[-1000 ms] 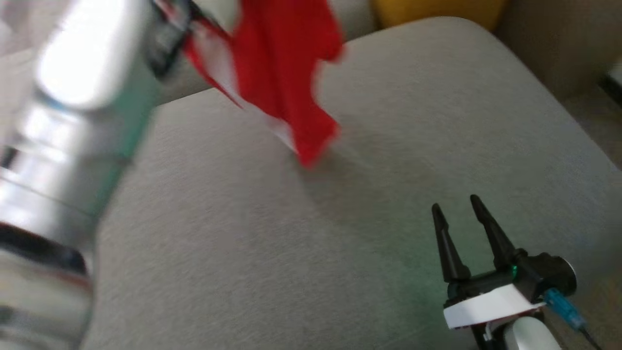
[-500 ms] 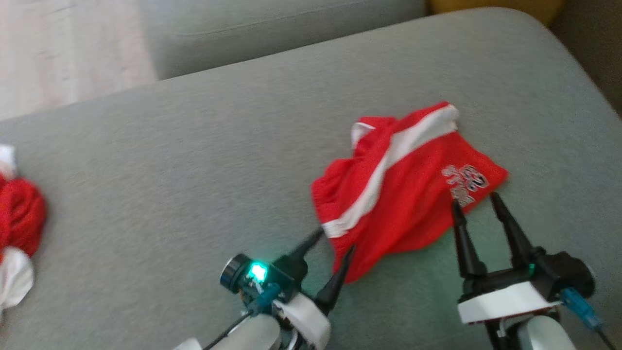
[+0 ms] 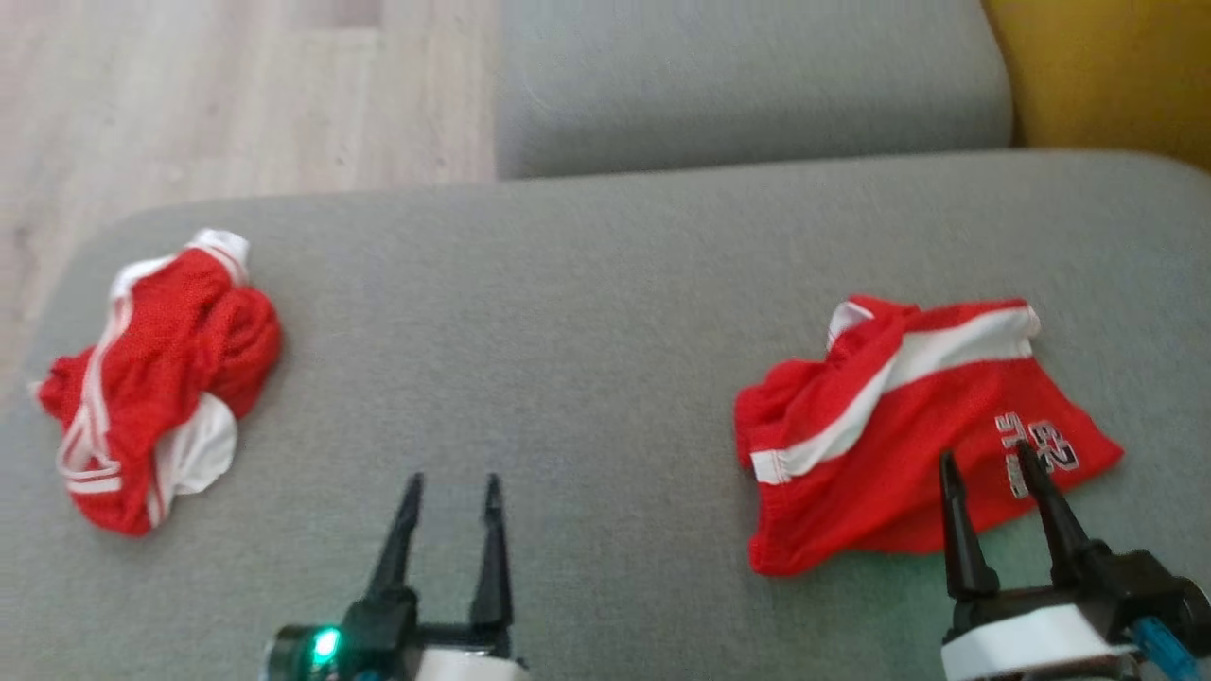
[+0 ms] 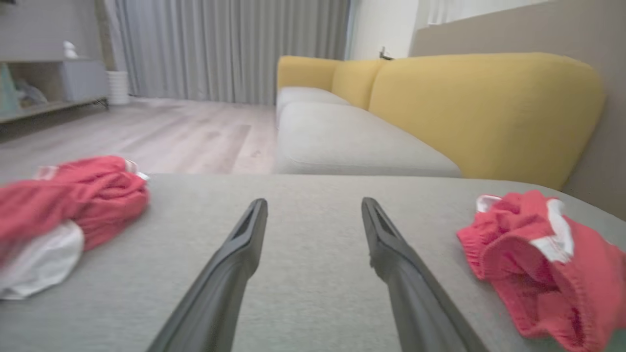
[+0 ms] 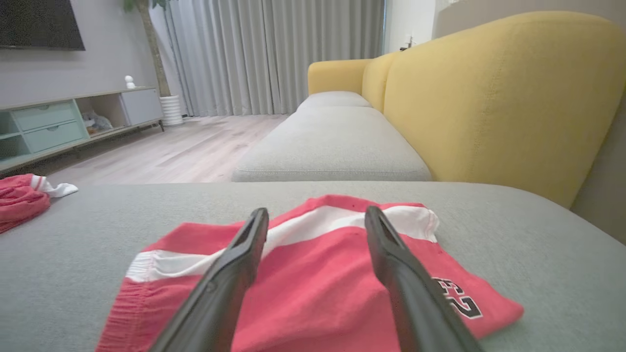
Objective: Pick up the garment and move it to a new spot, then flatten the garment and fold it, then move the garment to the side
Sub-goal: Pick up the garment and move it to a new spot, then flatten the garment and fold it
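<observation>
The garment [image 3: 908,426], red shorts with a white stripe and a printed number, lies crumpled on the right of the grey cushion [image 3: 587,312]. My right gripper [image 3: 986,459] is open, and its fingertips overlap the shorts' near edge. In the right wrist view the garment [image 5: 318,283] spreads under and between the open right gripper [image 5: 317,211]. My left gripper [image 3: 452,484] is open and holds nothing, over bare cushion to the left of the shorts. The left wrist view has the garment [image 4: 538,264] to the right of that open gripper [image 4: 314,203].
A second red and white garment [image 3: 161,378] lies bunched near the cushion's left edge. Another grey seat cushion [image 3: 747,85] lies beyond, with a yellow backrest [image 3: 1107,76] at the far right. Wooden floor [image 3: 236,104] lies past the left and far edges.
The garment hung from my raised, shut left gripper; now it lies on the cushion. The left gripper has opened and drawn back to the left. The head camera has also shifted.
</observation>
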Tool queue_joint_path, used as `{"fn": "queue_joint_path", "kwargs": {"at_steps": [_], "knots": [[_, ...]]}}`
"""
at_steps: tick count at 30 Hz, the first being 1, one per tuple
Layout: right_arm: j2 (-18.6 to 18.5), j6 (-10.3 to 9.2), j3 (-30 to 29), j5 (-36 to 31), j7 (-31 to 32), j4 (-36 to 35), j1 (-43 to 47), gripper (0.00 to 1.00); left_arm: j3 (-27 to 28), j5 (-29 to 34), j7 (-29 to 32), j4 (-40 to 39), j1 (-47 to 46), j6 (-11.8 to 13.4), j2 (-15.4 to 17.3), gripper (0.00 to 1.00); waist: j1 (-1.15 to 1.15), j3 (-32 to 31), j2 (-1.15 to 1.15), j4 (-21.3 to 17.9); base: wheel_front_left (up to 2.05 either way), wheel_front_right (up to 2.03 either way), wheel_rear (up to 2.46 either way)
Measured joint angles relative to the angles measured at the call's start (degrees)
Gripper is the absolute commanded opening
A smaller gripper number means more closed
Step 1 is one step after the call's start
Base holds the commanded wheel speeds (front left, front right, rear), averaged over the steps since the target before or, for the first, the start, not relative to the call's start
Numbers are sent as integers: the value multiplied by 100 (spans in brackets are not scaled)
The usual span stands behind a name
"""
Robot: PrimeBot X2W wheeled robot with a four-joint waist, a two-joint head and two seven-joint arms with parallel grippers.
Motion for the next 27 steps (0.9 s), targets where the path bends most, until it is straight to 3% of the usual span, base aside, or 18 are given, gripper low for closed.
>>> {"fn": "queue_joint_path", "kwargs": {"at_steps": [3,11,27], "knots": [[2,0,-4,9,0,-103,135,100,292,333,0,-347,297,55,-1,100,0,-151,0,136,0,0,0],[9,0,69,16,0,-274,449,100,514,499,0,-768,770,148,0,100,0,-352,0,295,0,0,0],[10,0,147,22,0,-275,565,100,673,683,0,-838,1096,246,-1,100,0,-657,0,72,0,0,0]]}}
